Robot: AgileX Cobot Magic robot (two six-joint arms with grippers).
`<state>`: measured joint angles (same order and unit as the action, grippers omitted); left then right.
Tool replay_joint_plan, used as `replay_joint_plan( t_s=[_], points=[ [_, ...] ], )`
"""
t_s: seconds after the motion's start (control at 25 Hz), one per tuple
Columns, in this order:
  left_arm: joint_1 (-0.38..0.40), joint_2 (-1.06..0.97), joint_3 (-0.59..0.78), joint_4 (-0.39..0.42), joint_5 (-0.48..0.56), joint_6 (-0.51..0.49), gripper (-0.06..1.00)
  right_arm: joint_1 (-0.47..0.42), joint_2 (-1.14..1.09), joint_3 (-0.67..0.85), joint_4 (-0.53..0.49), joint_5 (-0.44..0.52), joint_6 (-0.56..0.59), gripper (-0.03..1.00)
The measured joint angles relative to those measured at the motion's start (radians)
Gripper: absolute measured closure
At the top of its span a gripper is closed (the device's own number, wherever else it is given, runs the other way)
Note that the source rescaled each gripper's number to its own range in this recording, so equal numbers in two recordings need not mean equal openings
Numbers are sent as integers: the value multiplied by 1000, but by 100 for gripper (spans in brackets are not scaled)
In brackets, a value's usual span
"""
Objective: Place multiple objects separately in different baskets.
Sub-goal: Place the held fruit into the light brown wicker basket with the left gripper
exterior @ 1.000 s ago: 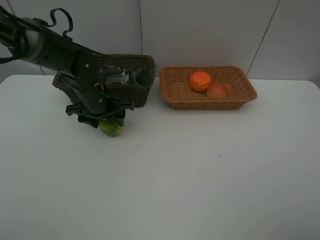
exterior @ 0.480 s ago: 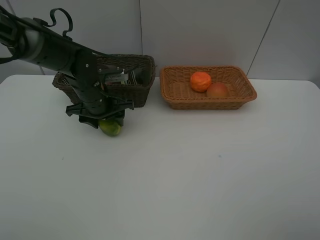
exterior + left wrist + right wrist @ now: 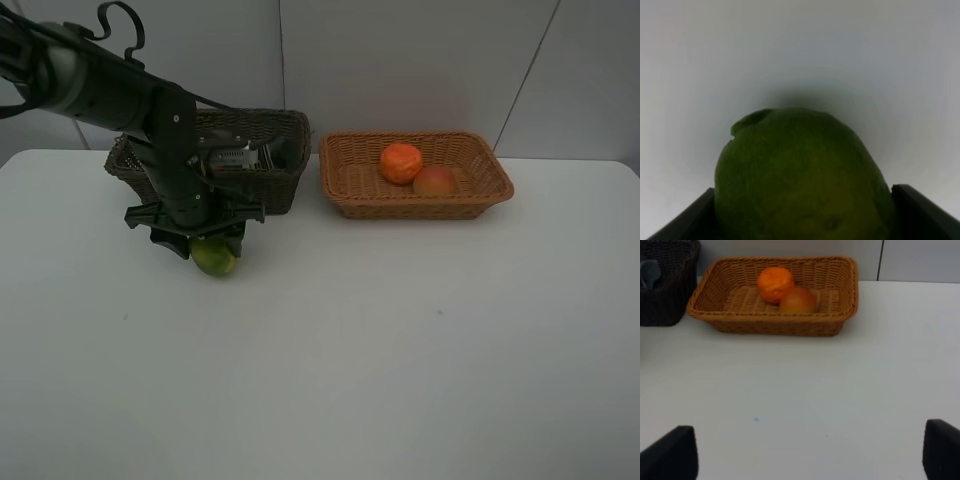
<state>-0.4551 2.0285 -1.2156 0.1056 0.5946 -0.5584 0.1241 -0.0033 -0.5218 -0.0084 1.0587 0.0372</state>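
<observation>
Green fruit point(image 3: 214, 259) sits at the tip of our left gripper point(image 3: 196, 240), near the back left part of the white table point(image 3: 400, 350). In the left wrist view the green fruit point(image 3: 802, 175) fills the space between the two dark fingers point(image 3: 920, 207), so the jaws are spread wide and closed around it. We cannot tell if the fruit is on the table or just above it.

Our left arm point(image 3: 110, 95) comes in from the back left corner, bends down, and points its gripper straight at the table, just in front of the dark brown basket point(image 3: 275, 185). Something pale lies in that basket, but we cannot tell what it is.

Beside it, along the back edge, stands the light tan basket point(image 3: 345, 185). The orange point(image 3: 401, 163) and the peach-like fruit point(image 3: 435, 181) lie in it, touching.

Our right gripper point(image 3: 810, 452) hangs over bare table with its jaws wide apart and nothing in them, facing the light tan basket.
</observation>
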Motion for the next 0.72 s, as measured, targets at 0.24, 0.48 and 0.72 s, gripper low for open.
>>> replay_joint_plan(
  t_s=[0.24,0.48,0.72],
  points=[
    [-103,-98,-55,1,121,220,14,0,0,0,0,0,0,0],
    [-254,-106,-177,-6,178,394,14,0,0,0,0,0,0,0],
    [-292,-12,-394,1,175,413,14,0,0,0,0,0,0,0]
  ],
)
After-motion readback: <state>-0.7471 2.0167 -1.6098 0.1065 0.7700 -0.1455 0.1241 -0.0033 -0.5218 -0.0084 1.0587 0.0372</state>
